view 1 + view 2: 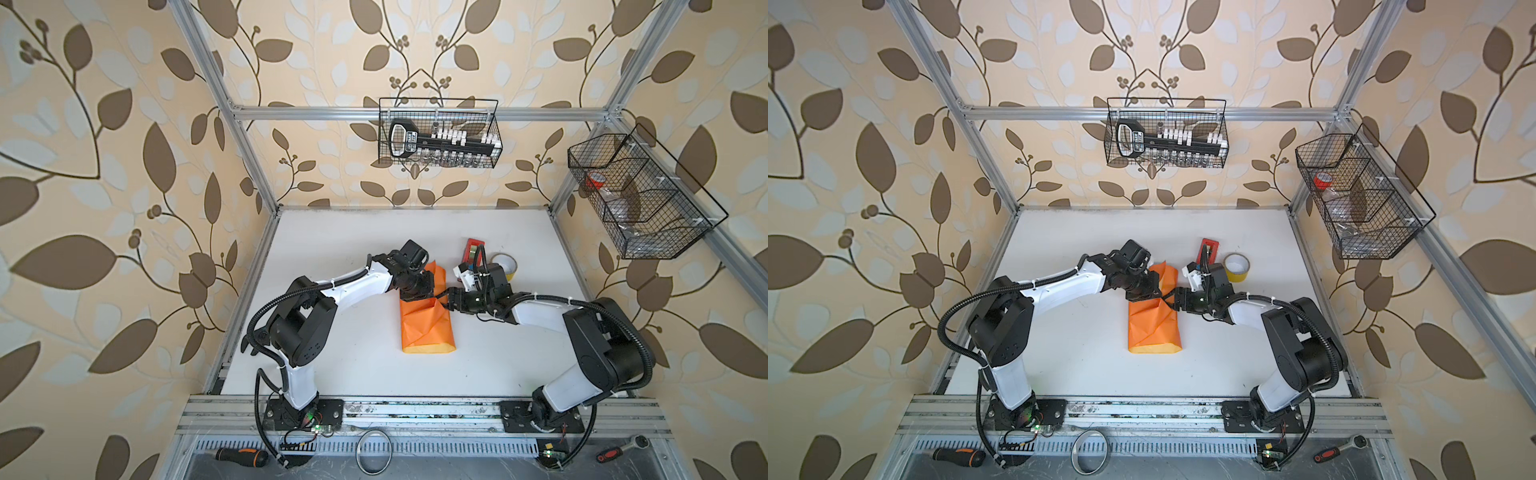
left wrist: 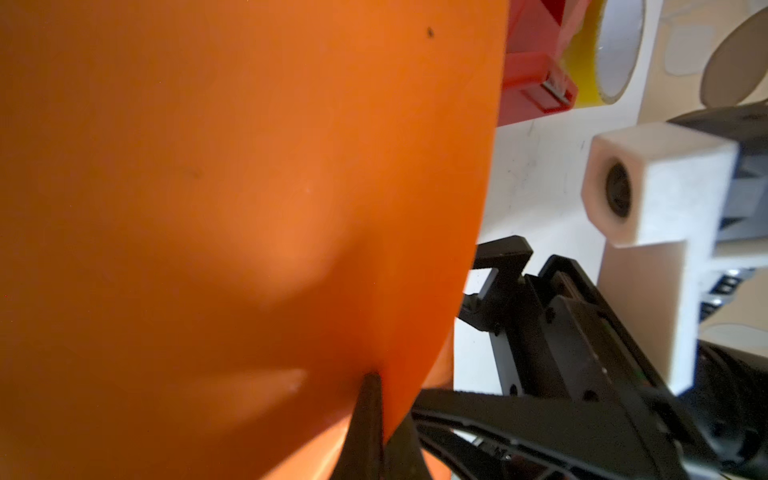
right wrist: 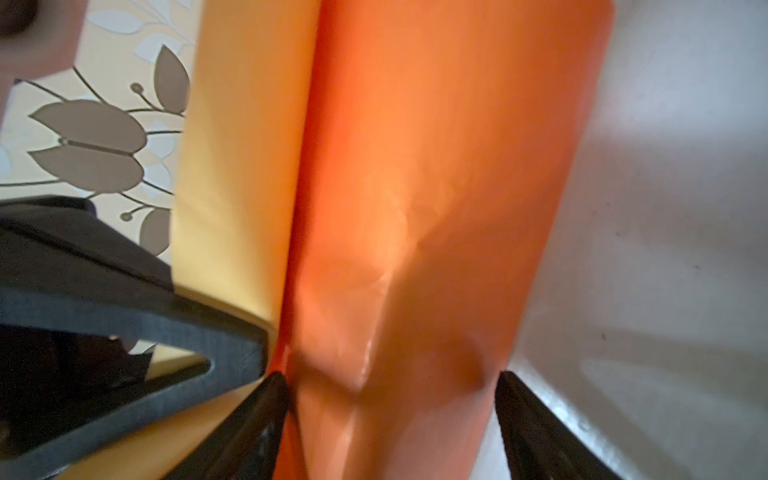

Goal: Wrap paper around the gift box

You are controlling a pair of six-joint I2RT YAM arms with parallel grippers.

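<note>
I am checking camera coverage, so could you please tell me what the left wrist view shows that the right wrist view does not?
Only left wrist: the red tape dispenser, the yellow tape roll and the right arm's white wrist camera. Only right wrist: the yellow-tan side of the paper. Both: its glossy orange face, with the right gripper open at its edge.

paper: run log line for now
paper: orange out, far flap lifted | left end effector: shut on flap | right end effector: open astride paper
</note>
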